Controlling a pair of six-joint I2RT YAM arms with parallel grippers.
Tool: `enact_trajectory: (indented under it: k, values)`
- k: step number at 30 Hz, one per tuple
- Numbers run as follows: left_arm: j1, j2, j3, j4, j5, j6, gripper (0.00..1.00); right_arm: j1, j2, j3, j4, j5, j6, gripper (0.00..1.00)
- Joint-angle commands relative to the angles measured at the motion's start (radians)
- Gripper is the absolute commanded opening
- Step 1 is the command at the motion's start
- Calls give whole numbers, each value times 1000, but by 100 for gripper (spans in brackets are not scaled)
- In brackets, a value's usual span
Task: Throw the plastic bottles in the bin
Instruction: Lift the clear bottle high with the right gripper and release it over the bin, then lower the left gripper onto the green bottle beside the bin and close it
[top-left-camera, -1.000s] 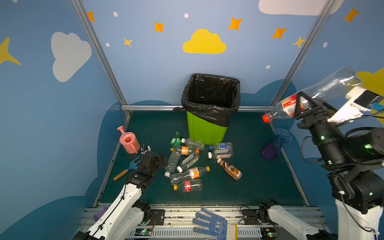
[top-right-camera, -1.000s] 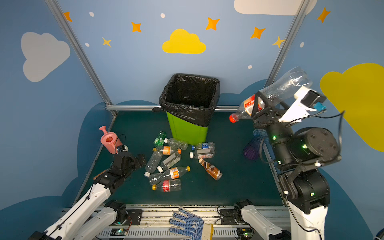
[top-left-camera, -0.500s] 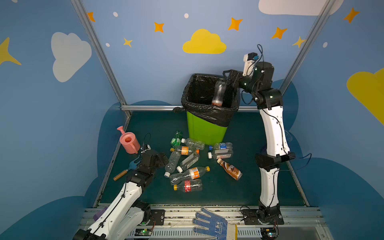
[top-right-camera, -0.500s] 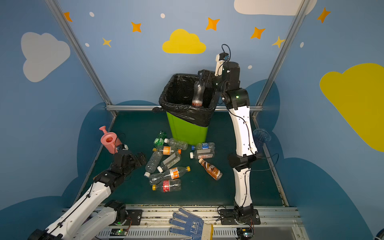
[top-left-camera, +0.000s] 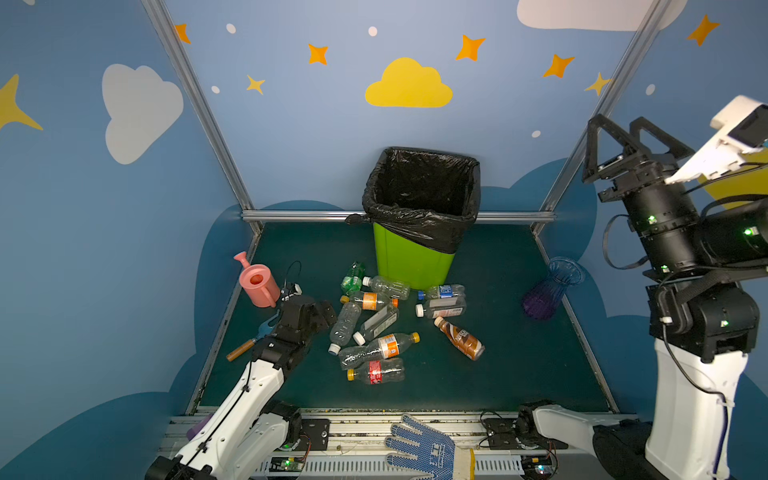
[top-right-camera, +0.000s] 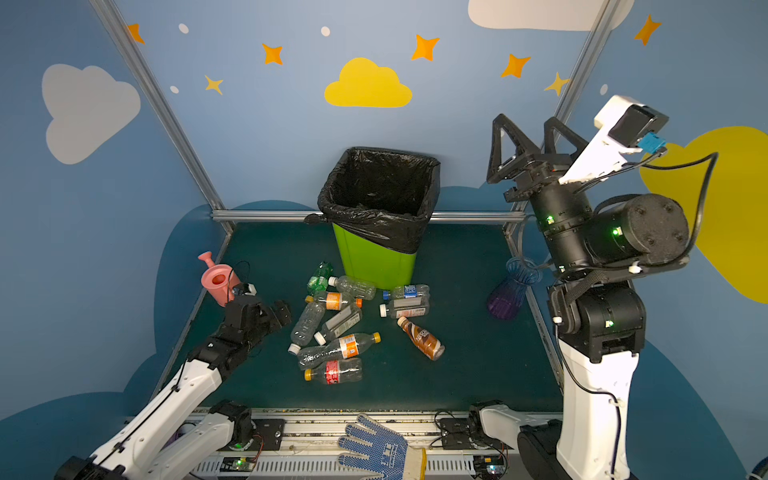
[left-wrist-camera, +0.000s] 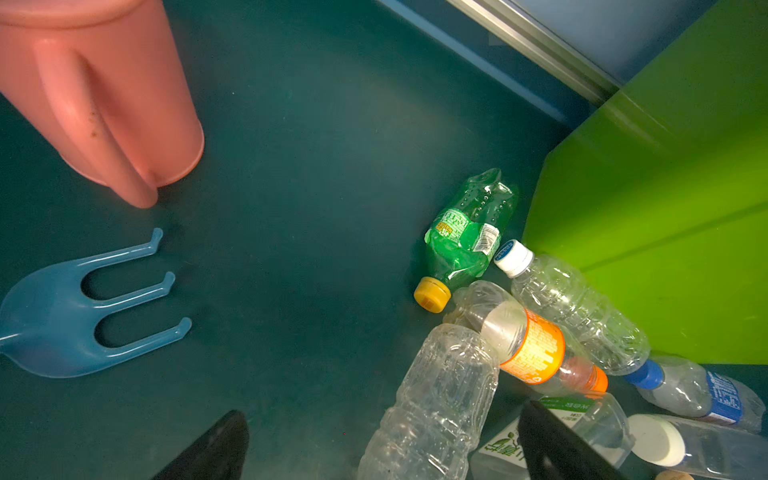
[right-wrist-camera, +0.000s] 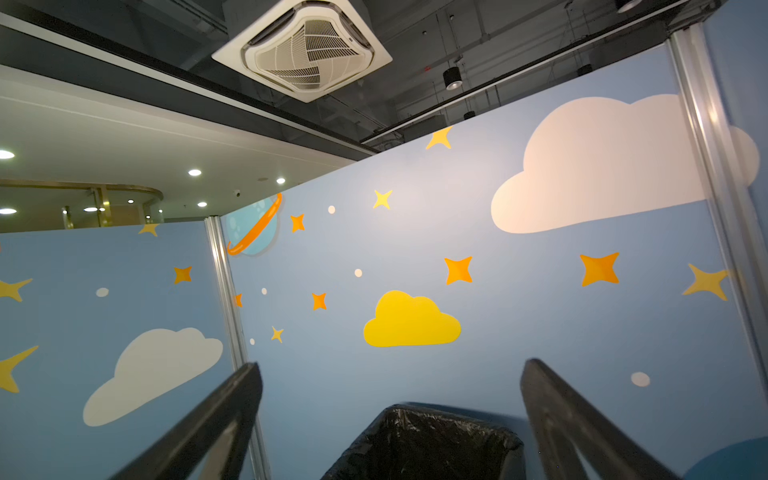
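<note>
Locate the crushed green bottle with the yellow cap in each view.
Top view: green bottle at the bin's front left corner.
Top view: green bottle, same corner of the bin.
Left wrist: green bottle beside the bin wall.
Right wrist: absent; only the bin's lined rim shows.
Landmark: the bin.

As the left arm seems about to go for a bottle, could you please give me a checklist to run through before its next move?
1. Left gripper open, holding nothing: ok.
2. Right gripper open, empty, raised well above the floor: ok.
3. Bin upright, mouth unobstructed: ok.
4. Room left inside the bin: cannot tell, the black liner is too dark to see into.
5. Nearest clear bottle free of neighbours: not ok, the orange-labelled bottle appears to touch its base.
6. Pink watering can apart from that clear bottle: ok.
</note>
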Motion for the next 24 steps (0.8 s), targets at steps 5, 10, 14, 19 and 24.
enact_trajectory:
  k: [5,10,14,19,24]
  values:
    - [5,173,128,37,61,99,100,-154,-35,-517,5,-89,159,98]
    - [13,375,266,17,115,208,100,-238,-116,-869,50,-150,248,98]
    - [34,561,409,-37,171,290,100,-291,-158,-1097,73,-192,284,98]
    - [62,758,576,-127,269,361,98,-340,-200,-1288,93,-238,317,98]
    - [66,900,701,-173,349,420,95,-362,-243,-1412,107,-263,324,98]
